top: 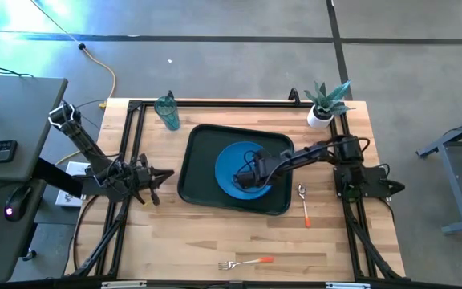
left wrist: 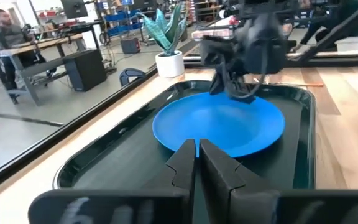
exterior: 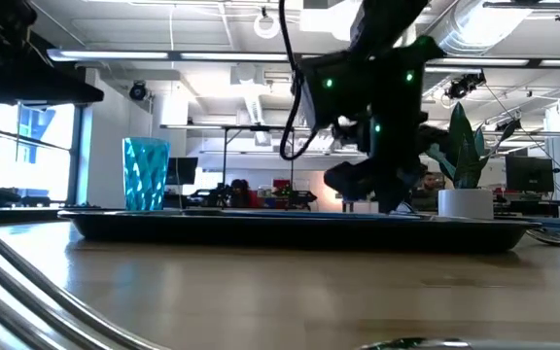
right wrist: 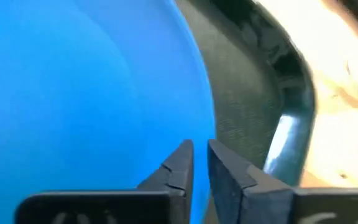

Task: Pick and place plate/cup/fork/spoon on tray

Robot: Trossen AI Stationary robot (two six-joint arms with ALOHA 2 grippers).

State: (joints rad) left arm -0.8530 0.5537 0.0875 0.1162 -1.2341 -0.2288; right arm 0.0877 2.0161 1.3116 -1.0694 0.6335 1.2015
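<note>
The bright blue plate [top: 235, 164] lies flat inside the dark tray [top: 192, 183] at mid-table. My right gripper [top: 249, 181] reaches from the right and is shut on the plate's far-right rim; it also shows in the left wrist view [left wrist: 235, 87]. My left gripper [top: 163, 175] is shut and empty, just left of the tray, pointing at it. The teal cup [top: 167, 112] stands upright on the table beyond the tray's far left corner. The spoon [top: 304, 202] lies on the table right of the tray. The fork [top: 247, 262] lies near the front edge. My right gripper pinches the plate's rim [right wrist: 207, 127] between its two fingers, on the plate's side toward the tray's far right corner. The fingers come slanting down from the table's right. The plate lies flat on the tray floor [right wrist: 247, 106].
A white pot with a green plant [top: 323, 106] stands at the table's far right corner. Black frame rails run along the table's left and right sides. Bare wood lies between the tray and the front edge, apart from the fork.
</note>
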